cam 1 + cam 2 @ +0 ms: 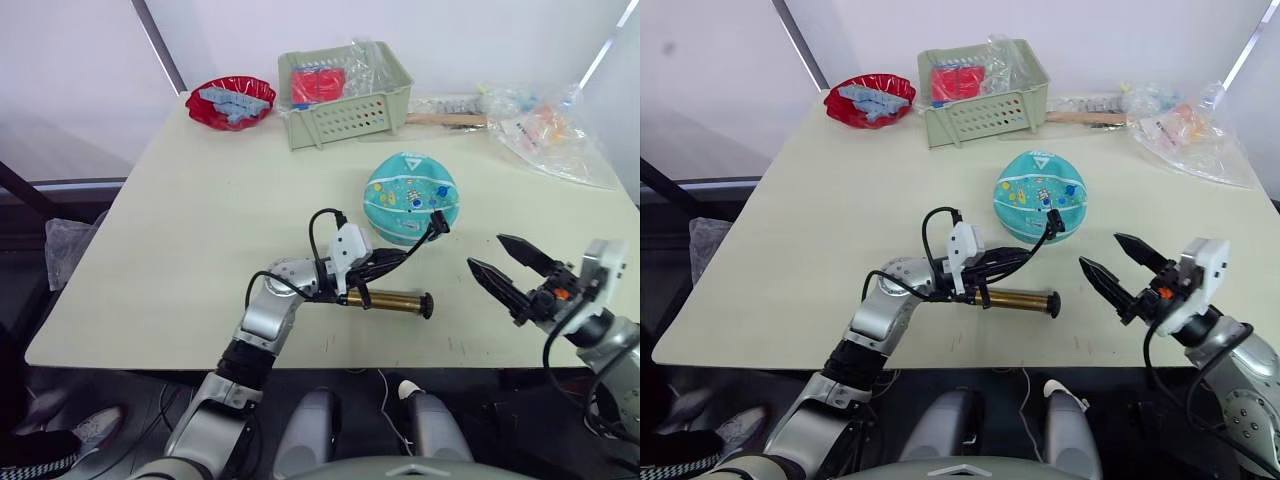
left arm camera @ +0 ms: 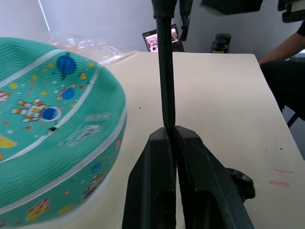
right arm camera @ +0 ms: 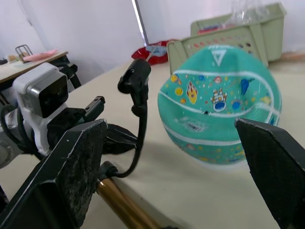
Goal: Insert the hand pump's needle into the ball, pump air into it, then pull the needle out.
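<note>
The teal ball (image 1: 411,198) rests on the table (image 1: 200,230), right of centre. The hand pump (image 1: 385,299) lies in front of it, its bronze barrel flat on the tabletop. My left gripper (image 1: 398,258) is shut on the pump's black hose (image 2: 165,71), just in front of the ball (image 2: 52,129). The hose end (image 3: 136,81) curls up beside the ball (image 3: 219,109), a little apart from it. The needle is too small to make out. My right gripper (image 1: 485,250) hovers open to the right of the pump, fingers pointing toward the ball and holding nothing.
A green basket (image 1: 345,100) with bagged items stands at the back centre, a red bowl (image 1: 230,100) to its left. Clear plastic bags (image 1: 545,130) and a wooden-handled brush (image 1: 445,118) lie at the back right. A person's arm (image 2: 286,62) is beyond the table.
</note>
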Controlling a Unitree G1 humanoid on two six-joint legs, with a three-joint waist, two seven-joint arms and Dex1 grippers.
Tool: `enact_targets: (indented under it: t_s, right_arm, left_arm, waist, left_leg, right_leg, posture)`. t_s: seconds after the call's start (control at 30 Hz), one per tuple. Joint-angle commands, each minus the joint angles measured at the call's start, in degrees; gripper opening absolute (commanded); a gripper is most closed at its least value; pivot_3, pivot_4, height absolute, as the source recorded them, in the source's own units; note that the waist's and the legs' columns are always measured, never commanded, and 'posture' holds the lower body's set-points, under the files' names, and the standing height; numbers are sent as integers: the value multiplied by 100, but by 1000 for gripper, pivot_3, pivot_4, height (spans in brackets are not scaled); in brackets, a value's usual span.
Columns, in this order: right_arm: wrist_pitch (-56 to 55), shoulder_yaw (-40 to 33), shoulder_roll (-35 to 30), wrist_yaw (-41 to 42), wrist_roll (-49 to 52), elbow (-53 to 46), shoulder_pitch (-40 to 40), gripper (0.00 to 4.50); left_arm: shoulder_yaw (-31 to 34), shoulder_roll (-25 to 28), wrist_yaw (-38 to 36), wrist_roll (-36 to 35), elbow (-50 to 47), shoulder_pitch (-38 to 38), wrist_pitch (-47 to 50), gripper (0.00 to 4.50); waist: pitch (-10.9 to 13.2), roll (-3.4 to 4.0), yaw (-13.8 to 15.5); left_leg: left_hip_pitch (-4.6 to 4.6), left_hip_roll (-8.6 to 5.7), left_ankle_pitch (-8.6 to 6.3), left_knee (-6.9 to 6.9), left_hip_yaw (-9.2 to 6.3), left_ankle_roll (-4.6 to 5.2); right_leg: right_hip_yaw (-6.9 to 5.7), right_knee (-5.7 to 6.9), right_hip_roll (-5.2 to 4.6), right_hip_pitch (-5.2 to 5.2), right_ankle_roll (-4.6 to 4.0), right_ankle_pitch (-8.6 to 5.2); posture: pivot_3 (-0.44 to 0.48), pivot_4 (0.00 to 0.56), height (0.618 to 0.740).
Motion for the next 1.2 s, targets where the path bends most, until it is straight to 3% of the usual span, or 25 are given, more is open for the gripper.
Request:
enact_targets:
  t_s: [0.03,0.37,0.7,1.2]
  right_arm:
    - [255,95,121,-565,143,-363,-179,4500]
    - [466,526,750,-1535,206,-609,-396,4500]
    - [556,780,920,-1962,-128,-421,-698,4500]
    - [439,570,734,-1592,-263,-328,-316,4500]
  left_arm:
    - [-74,-117,131,84,-9,-156,-23,104]
    - [-224,-224,253,248,83,-139,37,104]
    - [-286,-246,247,306,170,-163,9,104]
    - [-259,-193,244,308,276,-136,60,104]
  waist:
    - [0,0,0]
    - [0,0,-6]
    - [0,0,-7]
    - [0,0,-1]
  left_leg:
    - [-1,0,0,0,-3,0]
    - [-4,-1,0,1,-7,0]
    - [-4,-1,0,1,-8,0]
    - [-5,-1,0,1,-9,0]
  right_leg:
    - [-2,0,0,0,0,0]
    - [-4,-1,3,-2,7,4]
    - [-6,0,6,-2,7,4]
    - [-6,-1,7,-2,7,4]
  posture:
    - [0,150,737]
    - [0,150,737]
    - [0,150,737]
    - [0,150,737]
